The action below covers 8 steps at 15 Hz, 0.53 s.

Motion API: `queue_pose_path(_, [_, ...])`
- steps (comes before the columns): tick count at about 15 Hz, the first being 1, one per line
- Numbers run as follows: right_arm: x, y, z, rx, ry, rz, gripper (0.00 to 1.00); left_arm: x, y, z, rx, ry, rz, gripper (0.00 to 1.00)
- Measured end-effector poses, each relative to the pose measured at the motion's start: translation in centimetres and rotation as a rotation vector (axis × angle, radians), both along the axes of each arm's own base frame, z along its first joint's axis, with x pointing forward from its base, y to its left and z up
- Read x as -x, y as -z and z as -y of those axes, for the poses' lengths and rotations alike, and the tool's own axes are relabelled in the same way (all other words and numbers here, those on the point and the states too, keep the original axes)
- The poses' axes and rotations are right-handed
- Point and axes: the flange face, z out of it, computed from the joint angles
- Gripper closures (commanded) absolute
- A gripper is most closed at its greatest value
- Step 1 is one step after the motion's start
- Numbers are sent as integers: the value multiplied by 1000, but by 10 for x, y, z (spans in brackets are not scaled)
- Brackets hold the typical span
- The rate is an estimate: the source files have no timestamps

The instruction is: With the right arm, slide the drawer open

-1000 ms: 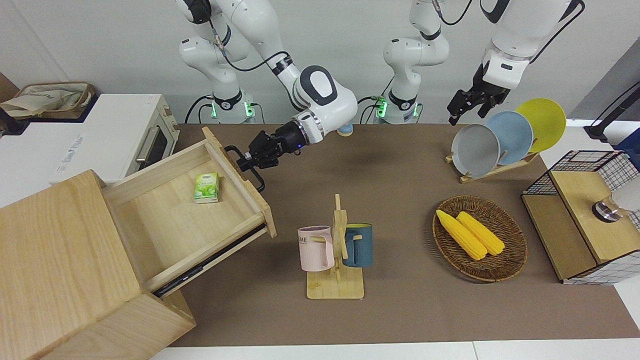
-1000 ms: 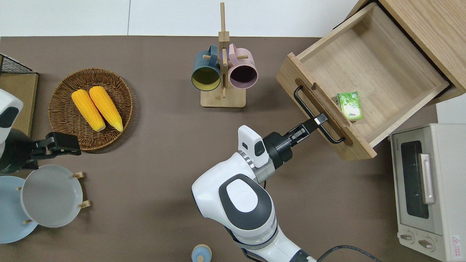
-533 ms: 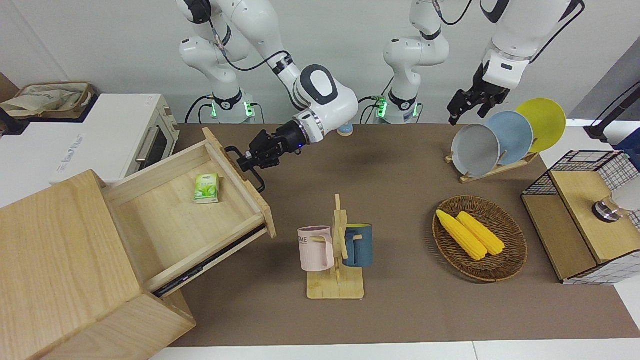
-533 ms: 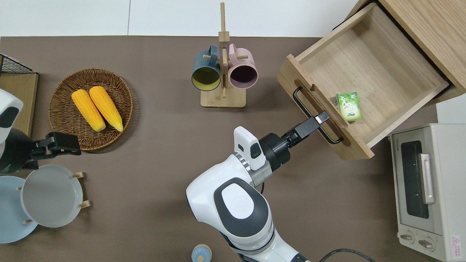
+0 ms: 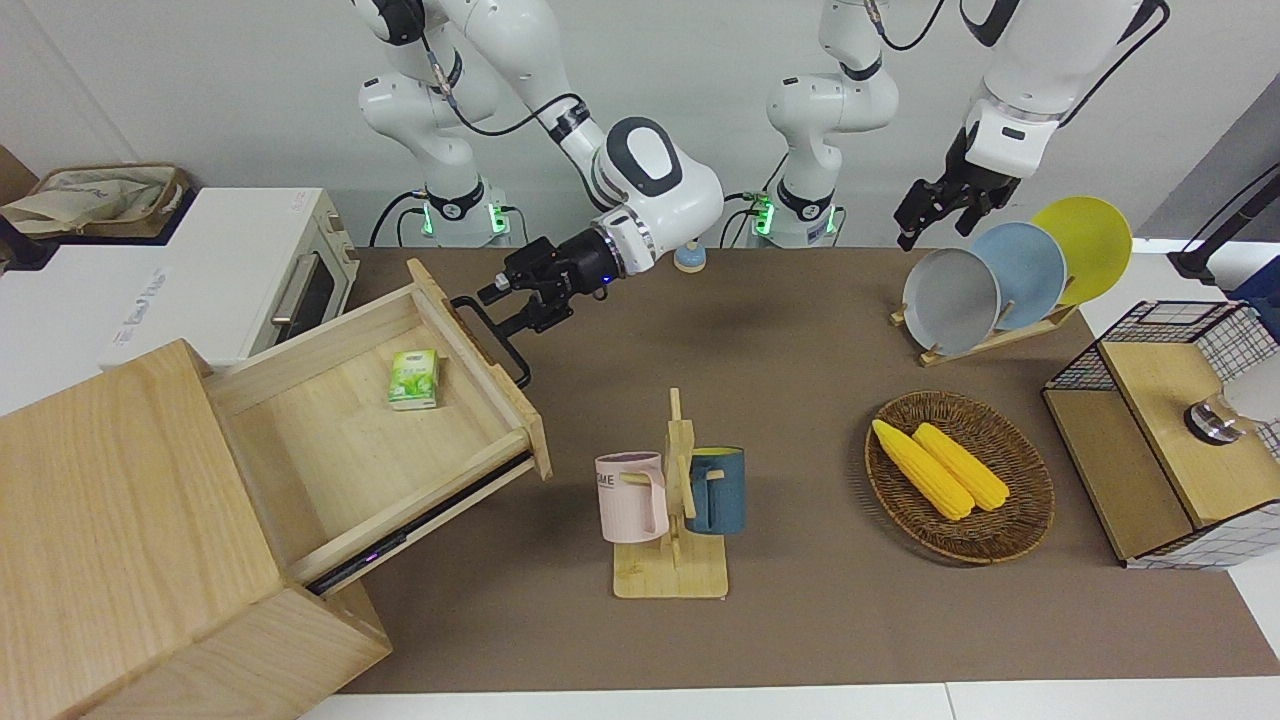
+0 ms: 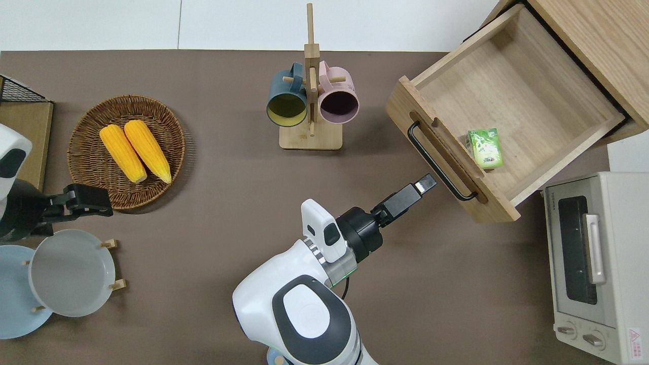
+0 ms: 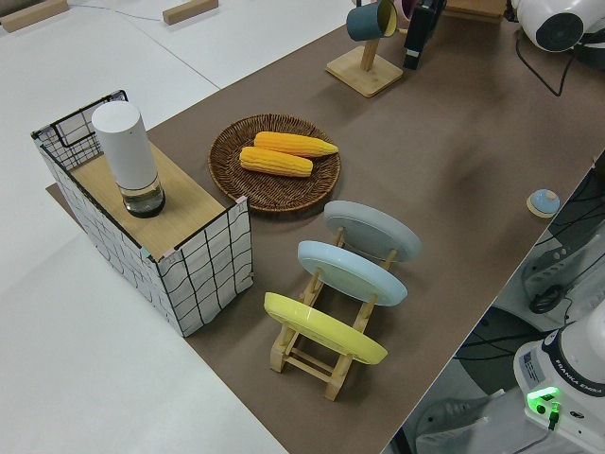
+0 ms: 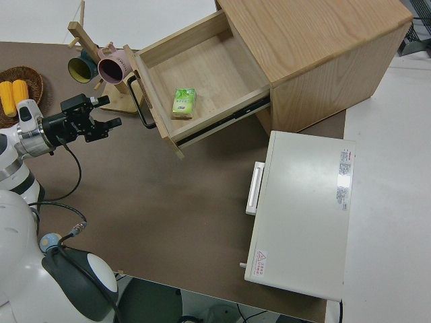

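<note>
Bare mat (image 6: 446,263) left open between drawer (image 6: 507,101) and toaster oven (image 6: 593,263), mug rack (image 6: 310,137) stood beside the drawer front

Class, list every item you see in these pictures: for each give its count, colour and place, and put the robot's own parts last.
Cabinet: one, light wood, right arm's end.
Drawer: one, pale wood, pulled out, black handle.
Carton: one, green, in the drawer.
Toaster oven: one, white, beside the cabinet.
Mug rack: one, wooden, holding a blue mug and a pink mug.
Wicker basket: one, brown, holding two yellow corn cobs.
Plate rack: one, with grey, blue and yellow plates.
Wire basket: one, black, left arm's end.
Right pincer: open, clear of the handle.
Left pincer: parked.
</note>
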Motion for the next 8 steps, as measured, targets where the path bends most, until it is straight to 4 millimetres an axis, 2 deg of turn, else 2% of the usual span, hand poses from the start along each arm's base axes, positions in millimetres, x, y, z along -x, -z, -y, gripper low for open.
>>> queue_pose_path(4, [3, -23, 6, -110, 38, -25, 15, 0, 0, 0, 0, 0, 0, 7])
queue_pose_path(6, [2, -49, 18, -222, 56, -75, 15, 0, 0, 0, 0, 0, 0, 7])
queue_pose_path(8, [-1, -85, 41, -324, 78, -127, 15, 0, 0, 0, 0, 0, 0, 7])
